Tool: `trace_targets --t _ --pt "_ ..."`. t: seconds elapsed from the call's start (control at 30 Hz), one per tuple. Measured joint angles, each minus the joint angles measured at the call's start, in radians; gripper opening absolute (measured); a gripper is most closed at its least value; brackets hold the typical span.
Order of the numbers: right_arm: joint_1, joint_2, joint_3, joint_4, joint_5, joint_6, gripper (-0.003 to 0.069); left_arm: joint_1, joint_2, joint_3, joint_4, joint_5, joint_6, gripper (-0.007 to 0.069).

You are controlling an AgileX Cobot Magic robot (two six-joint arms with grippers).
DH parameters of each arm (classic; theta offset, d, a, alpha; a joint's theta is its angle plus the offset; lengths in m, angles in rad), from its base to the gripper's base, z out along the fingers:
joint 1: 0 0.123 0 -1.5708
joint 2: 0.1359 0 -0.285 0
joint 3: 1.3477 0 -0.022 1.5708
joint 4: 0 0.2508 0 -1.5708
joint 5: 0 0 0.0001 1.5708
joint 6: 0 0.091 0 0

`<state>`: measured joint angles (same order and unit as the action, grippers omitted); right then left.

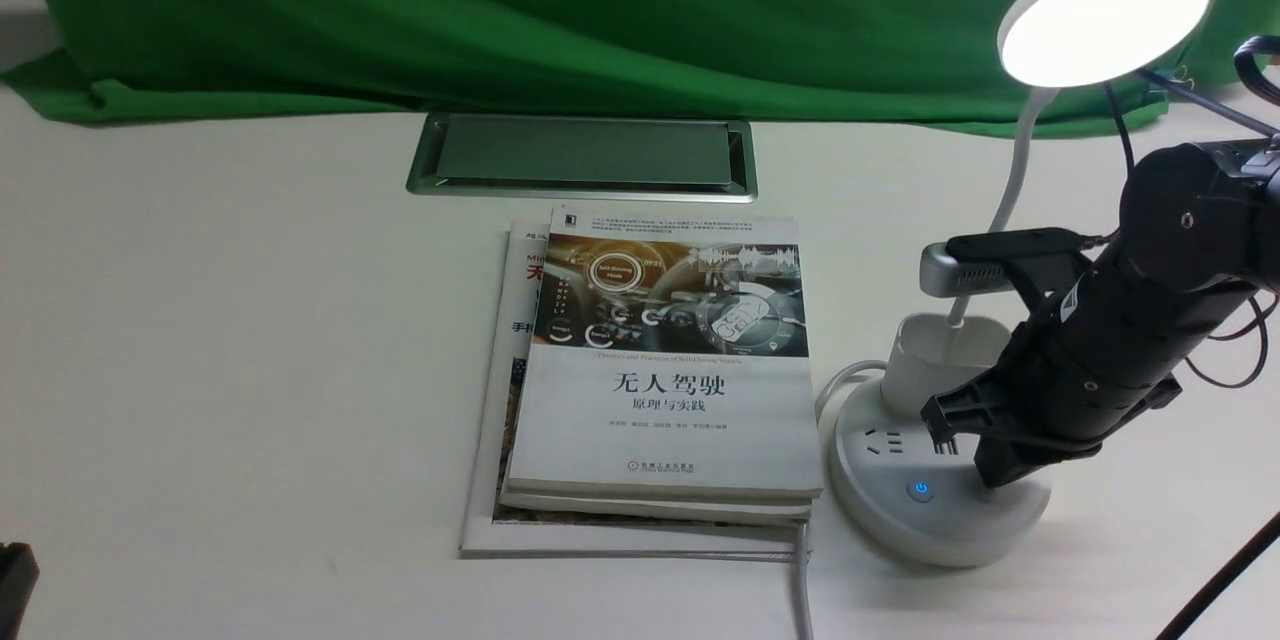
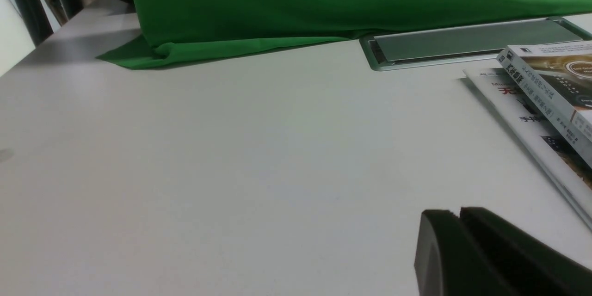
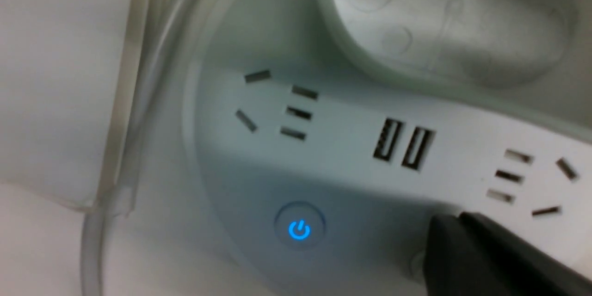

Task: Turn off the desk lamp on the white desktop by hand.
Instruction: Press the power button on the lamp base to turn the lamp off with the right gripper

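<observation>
One desk lamp (image 1: 1105, 15) — two robot grippers (image 1: 985, 455)

right gripper (image 3: 455, 217): shut, tilted downward | right arm (image 1: 1200, 215): reaching inward | left gripper (image 2: 455, 212): shut

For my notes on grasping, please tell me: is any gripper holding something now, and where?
Nothing is held: the right gripper is shut at the lamp base, and the left gripper is shut too.

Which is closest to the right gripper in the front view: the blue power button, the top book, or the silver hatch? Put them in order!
From the right gripper:
1. Blue power button, just left of it.
2. Top book, farther left.
3. Silver hatch, beyond the book.
</observation>
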<state>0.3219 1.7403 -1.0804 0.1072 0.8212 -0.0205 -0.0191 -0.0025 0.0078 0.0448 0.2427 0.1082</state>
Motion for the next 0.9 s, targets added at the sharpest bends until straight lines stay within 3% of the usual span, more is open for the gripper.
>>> trace_targets --t 0.9 --pt "0.000 0.034 -0.020 0.010 0.002 -0.016 0.0036 0.000 0.000 0.000 0.000 0.000 -0.001 0.0020"
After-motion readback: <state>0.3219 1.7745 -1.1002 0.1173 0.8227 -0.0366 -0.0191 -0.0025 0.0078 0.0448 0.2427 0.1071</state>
